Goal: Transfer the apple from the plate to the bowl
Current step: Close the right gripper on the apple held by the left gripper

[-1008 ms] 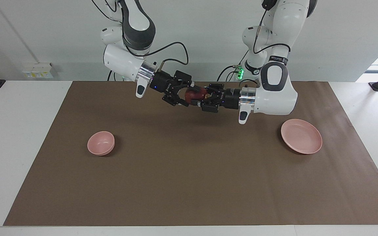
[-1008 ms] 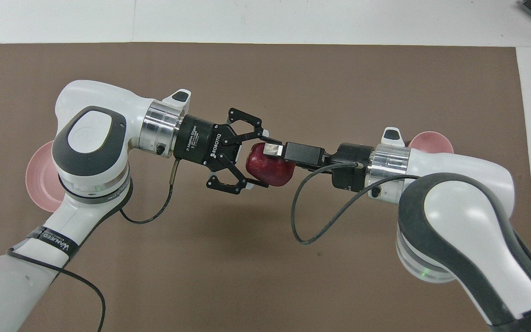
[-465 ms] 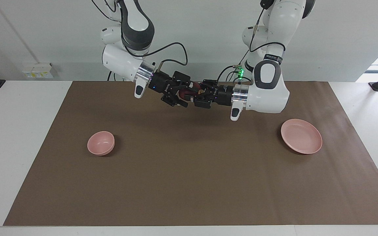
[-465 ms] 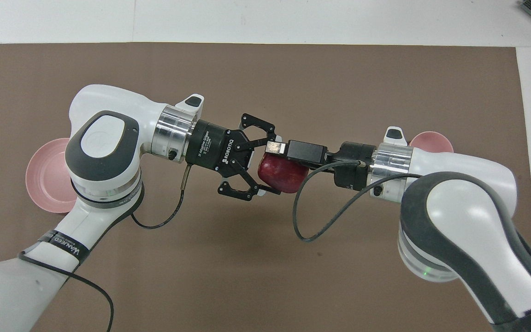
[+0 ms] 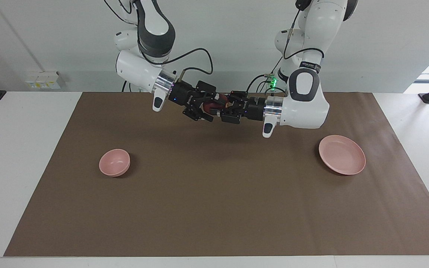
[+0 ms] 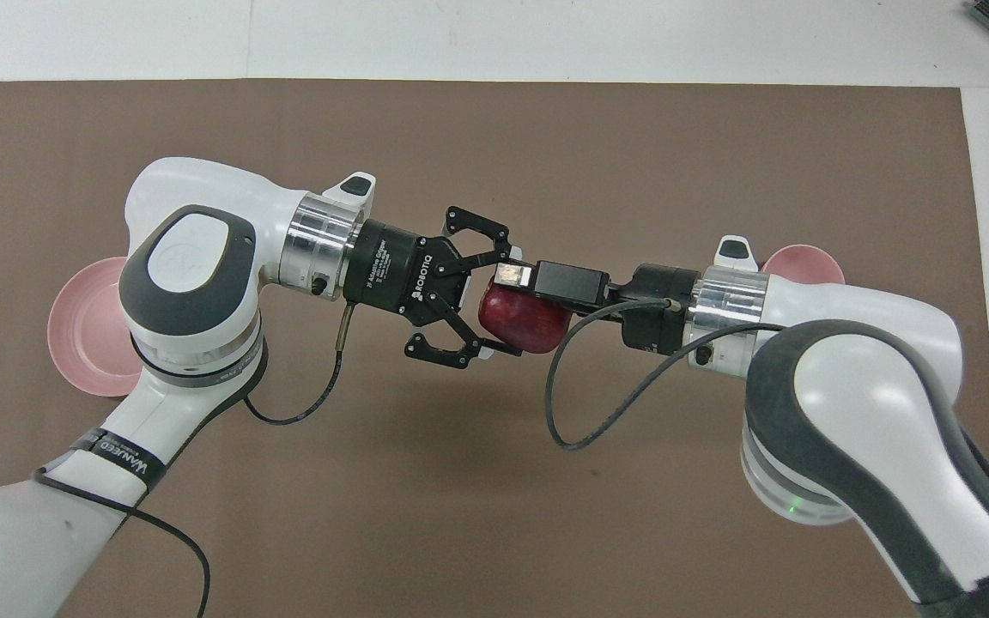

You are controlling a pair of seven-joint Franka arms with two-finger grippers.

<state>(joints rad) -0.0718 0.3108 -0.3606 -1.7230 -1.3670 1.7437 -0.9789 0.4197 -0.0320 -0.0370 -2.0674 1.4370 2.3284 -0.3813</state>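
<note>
In the overhead view the left arm's elbow covers part of the plate point(image 6: 82, 330), the right arm's wrist hides most of the bowl point(image 6: 803, 260), and the grippers screen much of the apple point(image 6: 522, 316)

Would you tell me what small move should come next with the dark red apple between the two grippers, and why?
Probably the right gripper should close on the small round dark red apple. The left gripper is shut on it in the air over the brown mat, and the right gripper's open fingers flank it. The small deep pink bowl lies at the right arm's end.
</note>
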